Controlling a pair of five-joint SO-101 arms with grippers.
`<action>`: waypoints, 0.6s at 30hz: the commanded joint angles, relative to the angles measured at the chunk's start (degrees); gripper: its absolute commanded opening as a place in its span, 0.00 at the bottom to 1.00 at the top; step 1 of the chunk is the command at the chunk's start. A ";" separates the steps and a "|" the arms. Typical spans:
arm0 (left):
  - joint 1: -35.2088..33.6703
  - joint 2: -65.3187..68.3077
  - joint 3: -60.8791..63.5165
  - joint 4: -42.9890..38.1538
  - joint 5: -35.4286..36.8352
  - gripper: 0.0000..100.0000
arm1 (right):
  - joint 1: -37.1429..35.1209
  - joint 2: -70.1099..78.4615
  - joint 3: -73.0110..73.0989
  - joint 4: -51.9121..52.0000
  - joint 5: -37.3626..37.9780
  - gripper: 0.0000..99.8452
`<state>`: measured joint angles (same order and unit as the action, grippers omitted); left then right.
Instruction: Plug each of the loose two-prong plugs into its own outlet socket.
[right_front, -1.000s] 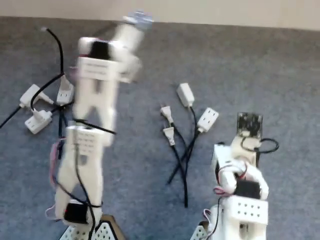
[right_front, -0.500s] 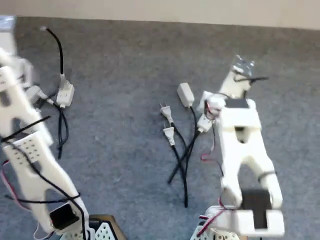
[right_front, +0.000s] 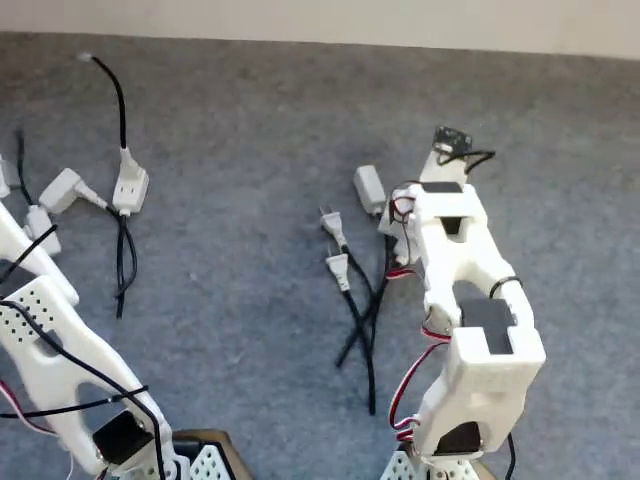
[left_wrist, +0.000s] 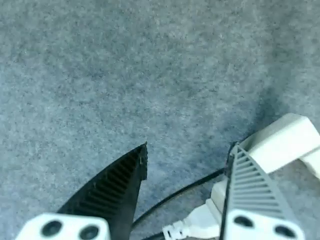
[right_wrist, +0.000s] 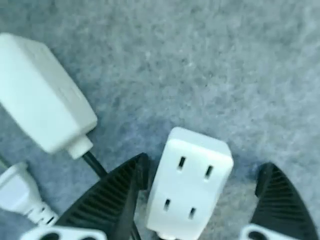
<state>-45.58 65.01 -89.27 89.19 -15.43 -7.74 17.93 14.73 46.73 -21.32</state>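
Right gripper (right_wrist: 204, 165): jaws spread, flanking a socket (right_wrist: 190, 192).
Left gripper (left_wrist: 190, 148): jaws spread over carpet (left_wrist: 125, 75), white block (left_wrist: 280, 140) beside one finger.
Plugs (right_front: 340, 268): two, loose, at socket's 9 o'clock.

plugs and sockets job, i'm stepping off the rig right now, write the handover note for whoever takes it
The left gripper is open and empty over the carpet, beside a white block at the table's left.
The right gripper is open, with its fingers on either side of a socket and not closed on it.
The far plug and near plug lie loose mid-table, by a second block.
Done: neither of those plugs is in. I can't tell for the left cluster.
Left: grip the socket and seat each plug.
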 joint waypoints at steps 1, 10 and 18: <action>-0.31 -1.01 -2.07 -0.97 0.26 0.27 | 1.71 0.04 -3.38 -0.84 -0.18 0.18; -0.04 -0.84 -2.07 -0.62 0.26 0.27 | 0.04 -2.07 -10.86 14.02 13.98 0.00; 1.27 -1.10 -2.07 1.05 -7.65 0.26 | -12.88 -6.64 -40.22 41.36 29.10 0.00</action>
<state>-45.58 65.01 -89.27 88.92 -21.23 -11.87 16.97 -8.22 75.03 1.98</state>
